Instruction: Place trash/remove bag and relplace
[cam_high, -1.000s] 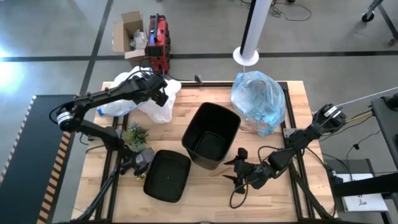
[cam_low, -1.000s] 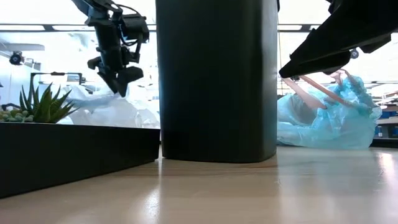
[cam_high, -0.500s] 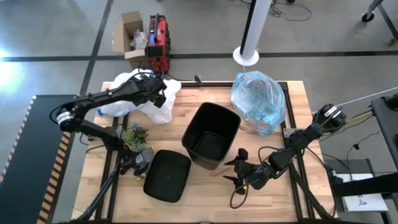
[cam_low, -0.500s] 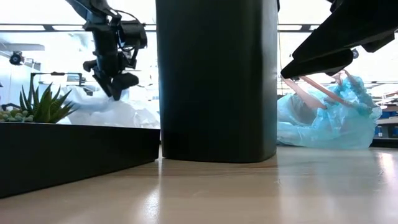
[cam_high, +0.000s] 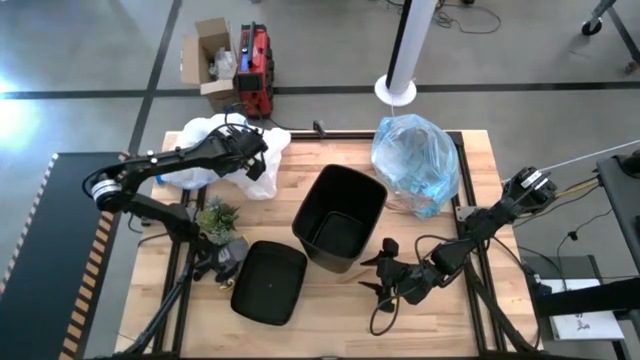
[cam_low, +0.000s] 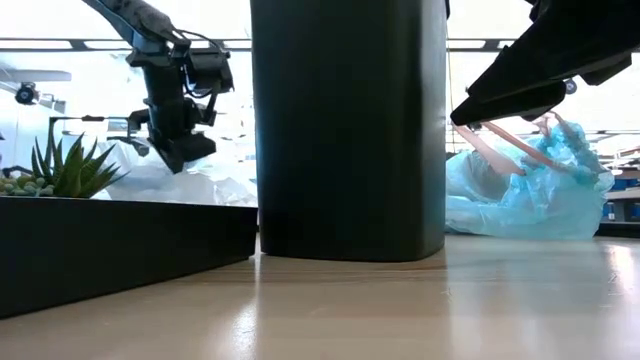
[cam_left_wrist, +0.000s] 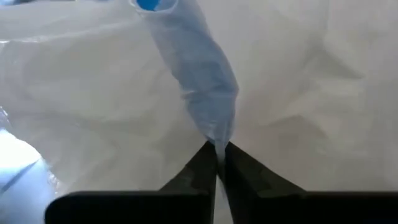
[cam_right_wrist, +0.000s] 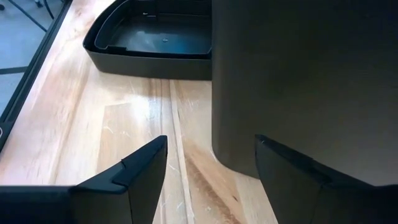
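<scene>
A black bin (cam_high: 340, 217) stands open and unlined mid-table. The filled light-blue bag (cam_high: 415, 165) rests on its bottom at the far right; brownish trash (cam_low: 492, 152) shows through it. At the far left lies a white plastic bag (cam_high: 205, 150). My left gripper (cam_high: 250, 162) is down on it, shut on a pale-blue fold of thin plastic (cam_left_wrist: 205, 87). My right gripper (cam_high: 385, 275) hangs open well above the table at the bin's near side, its fingers (cam_right_wrist: 143, 163) apart with nothing between them. My left gripper pinches the narrow end of the pale-blue plastic fold (cam_left_wrist: 217, 138) between its two fingertips. The fingers come from above, slanting down toward the white bag. The fold runs away from the tips as a gathered strip lying on the white plastic; how many layers, I cannot tell.
The bin's black lid (cam_high: 268, 283) lies upside down near the front edge, left of the bin. A small green plant (cam_high: 217, 218) stands between the lid and the white bag. A white pole (cam_high: 405, 50) rises behind the table's far edge.
My left gripper has come down onto the white bag, drifting slightly toward the table's left edge, and has shut on the pale-blue plastic there. The white bag has settled a little under it.
</scene>
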